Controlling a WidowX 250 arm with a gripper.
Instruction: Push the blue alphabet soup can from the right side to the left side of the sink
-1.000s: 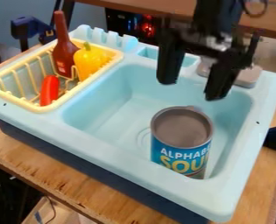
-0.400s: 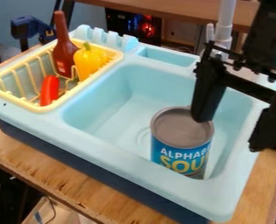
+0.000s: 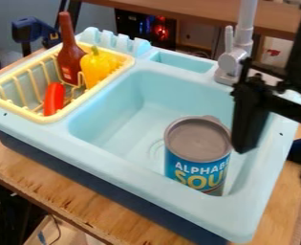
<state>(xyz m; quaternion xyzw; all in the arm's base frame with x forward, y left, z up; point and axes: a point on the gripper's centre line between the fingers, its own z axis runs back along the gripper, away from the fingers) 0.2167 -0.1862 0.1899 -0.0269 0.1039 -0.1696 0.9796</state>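
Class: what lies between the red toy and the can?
In the camera view, the rack's rim, then the sink's ledge and part of its basin, lie between the red toy and the can.

Soup can (image 3: 198,155) inside light-blue sink (image 3: 108,129)

Yellow rack (image 3: 43,118), pale-blue sink (image 3: 104,153), red-brown bottle (image 3: 70,60), yellow pepper (image 3: 98,66), grey-topped blue can (image 3: 198,153).
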